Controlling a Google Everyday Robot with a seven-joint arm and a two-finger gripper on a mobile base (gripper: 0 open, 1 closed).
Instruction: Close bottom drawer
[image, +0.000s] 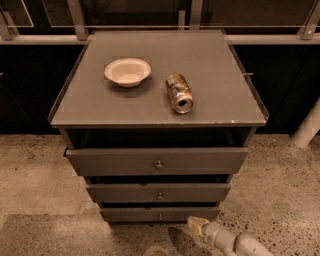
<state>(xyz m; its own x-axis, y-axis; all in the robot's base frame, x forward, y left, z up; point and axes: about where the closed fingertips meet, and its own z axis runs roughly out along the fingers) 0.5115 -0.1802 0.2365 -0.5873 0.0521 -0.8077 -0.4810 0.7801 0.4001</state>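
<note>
Your gripper (197, 225) hangs low under the worktop (215, 100) front edge, right of centre (can't tell if it's open or clamped), and the bottom drawer (160, 214) is just up-left of it, slightly out, panel running left-right, so I'd push straight back.

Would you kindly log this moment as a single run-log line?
task: close bottom drawer | gripper: near floor, by drawer's right front | contact: unclear | cabinet top: bowl, can lying
</note>
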